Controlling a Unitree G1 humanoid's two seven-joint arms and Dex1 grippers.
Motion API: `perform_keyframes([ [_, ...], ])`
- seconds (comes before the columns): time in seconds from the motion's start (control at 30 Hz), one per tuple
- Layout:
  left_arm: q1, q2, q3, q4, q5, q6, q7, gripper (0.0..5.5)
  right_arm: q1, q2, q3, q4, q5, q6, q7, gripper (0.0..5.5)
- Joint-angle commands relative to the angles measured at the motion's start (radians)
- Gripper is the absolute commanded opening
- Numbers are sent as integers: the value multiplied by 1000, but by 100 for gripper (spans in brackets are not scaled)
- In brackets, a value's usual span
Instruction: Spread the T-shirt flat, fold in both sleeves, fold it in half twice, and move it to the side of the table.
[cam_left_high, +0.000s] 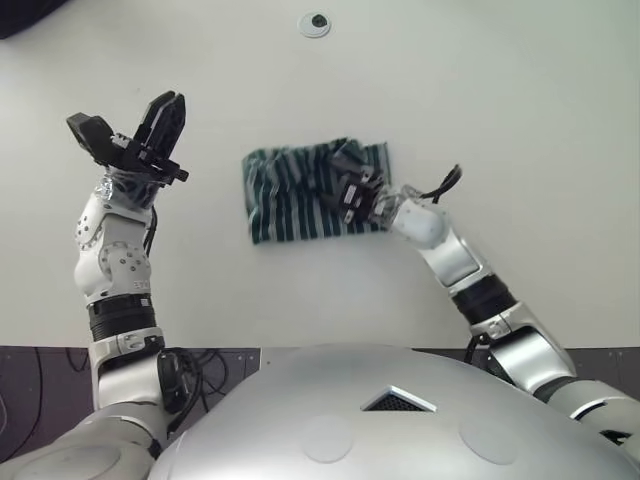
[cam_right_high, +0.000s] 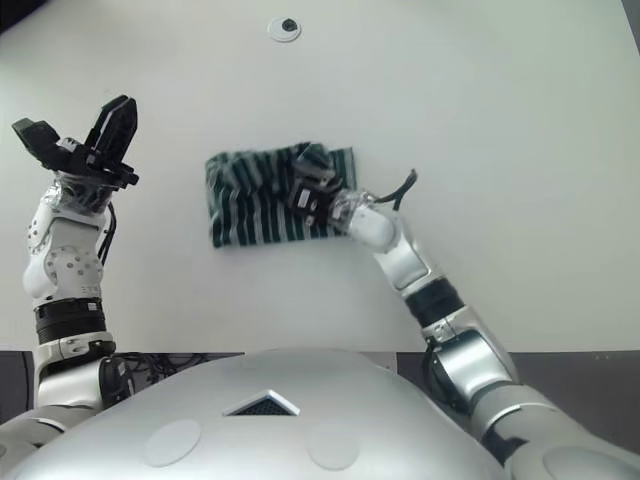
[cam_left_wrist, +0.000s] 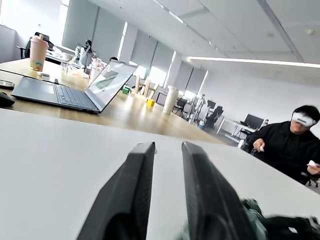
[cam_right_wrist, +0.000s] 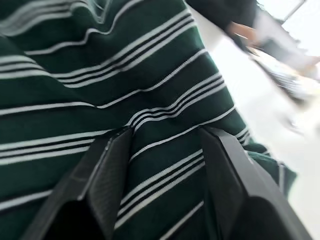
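While the right pincer (cam_left_high: 342, 180) rests half open on one folded T-shirt (cam_left_high: 285, 200), the left pincer (cam_left_high: 125, 115) hangs raised, slightly parted.

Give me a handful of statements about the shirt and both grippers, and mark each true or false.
1. The T-shirt lies folded into a compact bundle on the table. True.
2. The left gripper grips a sleeve. False: it is raised to the robot's left, apart from the shirt, holding nothing.
3. The right gripper sits on the shirt with its fingers apart. True.
4. The shirt is plain red. False: it is dark green with white stripes.
5. A small round disc lies beyond the shirt. True.
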Motion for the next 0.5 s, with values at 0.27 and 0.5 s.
perform_keyframes([
  [0.27, -216, -240, -79, 126, 245, -367, 158, 93, -205, -119, -358, 418, 75, -154, -299, 242],
  [0.5, -348, -294, -35, 414, 442, -612, 448, 93, -121, 7, -445, 333, 22, -609, -663, 242],
])
